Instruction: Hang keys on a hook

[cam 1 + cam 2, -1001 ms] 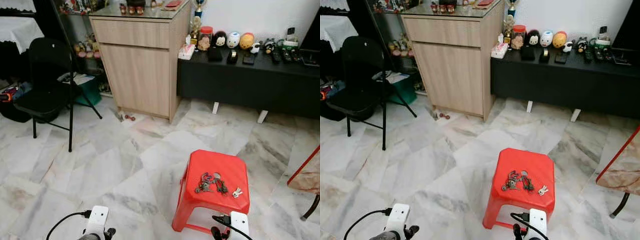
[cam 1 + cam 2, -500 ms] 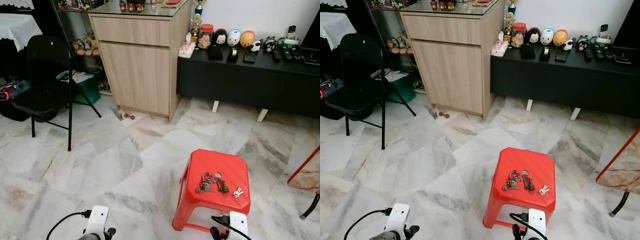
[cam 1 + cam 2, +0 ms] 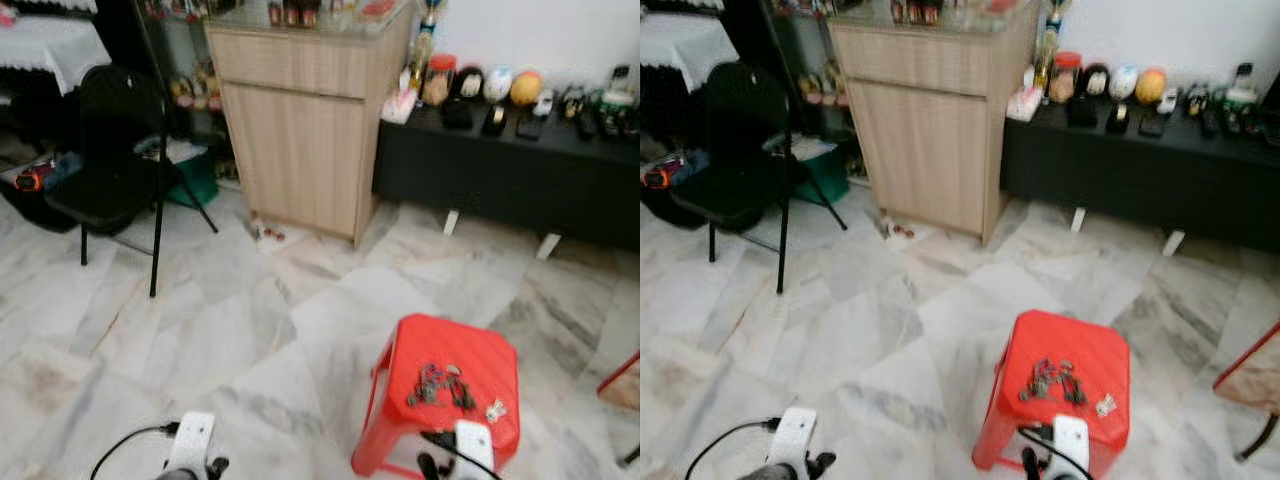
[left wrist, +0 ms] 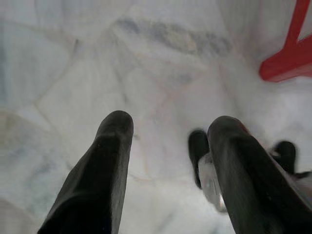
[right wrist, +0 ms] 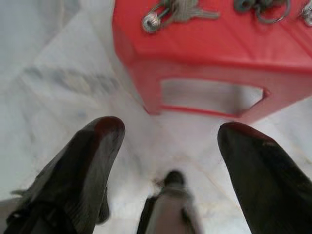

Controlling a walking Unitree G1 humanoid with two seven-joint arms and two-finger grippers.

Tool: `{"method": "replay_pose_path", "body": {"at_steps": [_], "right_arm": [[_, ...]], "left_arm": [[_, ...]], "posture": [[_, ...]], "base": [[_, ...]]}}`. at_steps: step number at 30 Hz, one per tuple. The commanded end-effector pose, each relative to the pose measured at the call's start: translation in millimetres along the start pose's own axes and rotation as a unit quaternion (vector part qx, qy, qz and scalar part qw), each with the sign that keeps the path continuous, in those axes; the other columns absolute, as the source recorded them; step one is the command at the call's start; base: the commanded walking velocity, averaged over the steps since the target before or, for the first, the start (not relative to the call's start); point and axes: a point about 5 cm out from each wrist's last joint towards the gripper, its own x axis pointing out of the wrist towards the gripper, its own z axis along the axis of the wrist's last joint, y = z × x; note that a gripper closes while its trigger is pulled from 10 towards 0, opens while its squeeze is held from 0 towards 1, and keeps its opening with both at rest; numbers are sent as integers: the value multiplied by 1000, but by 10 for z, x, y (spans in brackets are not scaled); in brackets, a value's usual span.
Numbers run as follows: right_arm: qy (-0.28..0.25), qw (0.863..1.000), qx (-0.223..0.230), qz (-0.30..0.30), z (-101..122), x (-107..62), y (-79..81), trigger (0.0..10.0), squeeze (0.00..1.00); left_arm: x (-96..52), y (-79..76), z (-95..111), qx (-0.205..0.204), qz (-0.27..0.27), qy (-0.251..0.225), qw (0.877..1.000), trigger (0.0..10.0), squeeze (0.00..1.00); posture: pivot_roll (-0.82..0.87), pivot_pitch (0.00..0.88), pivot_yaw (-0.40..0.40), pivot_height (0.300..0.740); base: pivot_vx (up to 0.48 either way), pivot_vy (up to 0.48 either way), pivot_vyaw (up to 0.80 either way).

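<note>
A bunch of keys (image 3: 437, 384) lies on top of a red plastic stool (image 3: 450, 345), with a small separate key (image 3: 494, 410) beside it. The stool stands on the marble floor just in front of me, to my right. My right gripper (image 5: 171, 127) hangs low before the stool's near side, open and holding nothing; the keys (image 5: 175, 9) and the stool (image 5: 204, 44) lie beyond its fingers. My left gripper (image 4: 170, 126) hangs open over bare floor, left of a stool leg (image 4: 292, 58). Both white wrist housings (image 3: 190, 445) sit at the bottom of the eye views.
A light wooden cabinet (image 3: 300, 130) stands ahead, with a low black bench (image 3: 510, 180) full of toys and remotes to its right. A black folding chair (image 3: 115, 170) is at the left. A red-framed table edge (image 3: 620, 375) juts in at the right.
The whole picture has shifted and blurred, so the camera moved. The stool and keys now sit slightly lower and further right in the eye views. Both grippers hang as before.
</note>
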Motion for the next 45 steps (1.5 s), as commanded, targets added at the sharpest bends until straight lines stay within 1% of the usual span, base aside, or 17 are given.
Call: {"method": "replay_pose_path", "body": {"at_steps": [1, 10, 21, 25, 31, 34, 45], "right_arm": [[1, 1000, 2, -14, -13, -18, -99, 10000, 0], [1, 1000, 1, -13, -11, -18, -99, 10000, 0], [-1, 1000, 1, -13, -7, -17, -99, 10000, 0], [-11, 1000, 11, -14, 5, -18, -97, 10000, 0], [-10, 1000, 9, -14, 4, -18, -98, 10000, 0], [-21, 1000, 17, -15, 18, -20, -99, 10000, 0], [-14, 1000, 2, -20, 11, -20, -108, 10000, 0]], "left_arm": [[12, -62, 31, -3, -9, -2, 1000, 10000, 0], [11, -57, 25, 4, -7, -2, 1000, 10000, 0], [9, -59, 14, 3, -7, -1, 1000, 10000, 0], [9, -58, 12, 3, -7, -1, 1000, 10000, 0], [9, -58, 11, 3, -6, 0, 1000, 10000, 0], [8, -57, 9, 3, -5, -1, 1000, 10000, 0], [8, -53, 9, 2, -5, 0, 1000, 10000, 0]], "posture": [[73, 11, -10, 740], [73, 11, -10, 740], [73, 12, -10, 740], [72, 12, -10, 740], [74, 12, -11, 740], [74, 12, -11, 740], [76, 14, -12, 740]], "base": [[322, 0, 0], [313, 0, 0], [0, 0, 0], [0, 0, 0], [0, 0, 0], [0, 0, 0], [0, 0, 0]]}}
